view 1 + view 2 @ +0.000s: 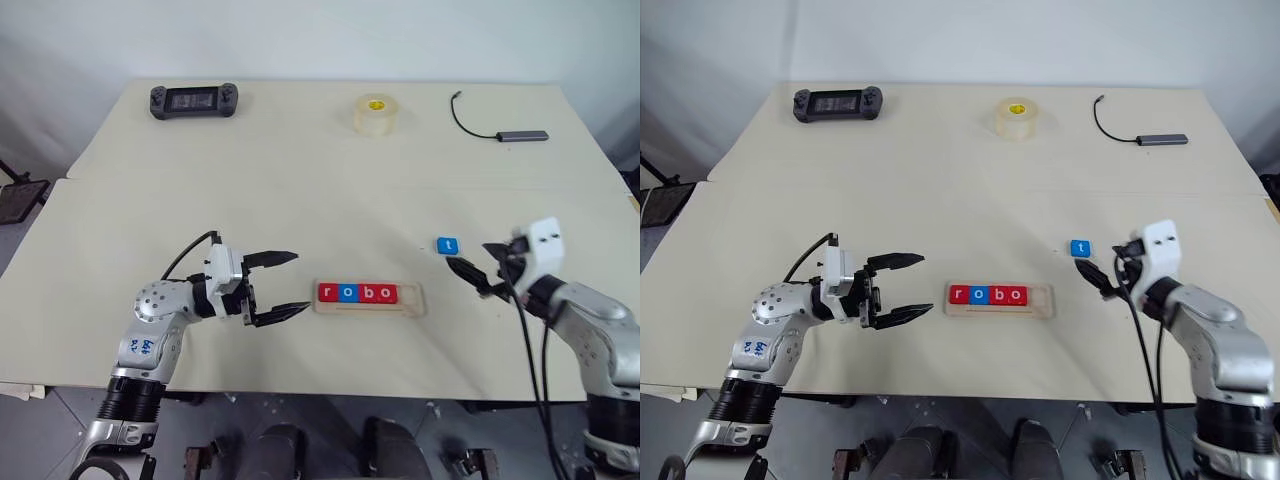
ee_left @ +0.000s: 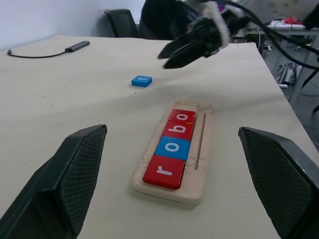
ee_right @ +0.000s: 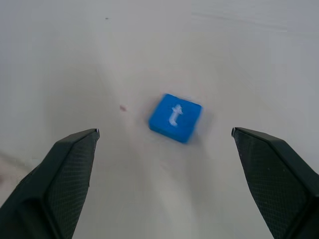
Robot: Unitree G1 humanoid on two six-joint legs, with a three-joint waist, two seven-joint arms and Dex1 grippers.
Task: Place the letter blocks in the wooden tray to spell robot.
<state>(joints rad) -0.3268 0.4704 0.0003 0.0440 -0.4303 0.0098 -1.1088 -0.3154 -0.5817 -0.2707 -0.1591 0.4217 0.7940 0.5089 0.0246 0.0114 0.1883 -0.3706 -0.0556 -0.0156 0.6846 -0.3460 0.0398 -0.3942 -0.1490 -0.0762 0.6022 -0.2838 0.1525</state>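
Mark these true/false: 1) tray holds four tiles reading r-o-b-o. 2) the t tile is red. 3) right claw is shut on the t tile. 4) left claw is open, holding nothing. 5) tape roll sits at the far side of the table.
1) True. The wooden tray holds four letter blocks reading r, o, b, o, with its last place free.
2) False. The t tile is blue.
3) False. The right claw is open; the t tile lies loose on the table just ahead of it.
4) True. The left claw is open and empty, beside the tray's r end.
5) True. The tape roll sits there, between a handheld game console and a cabled adapter.
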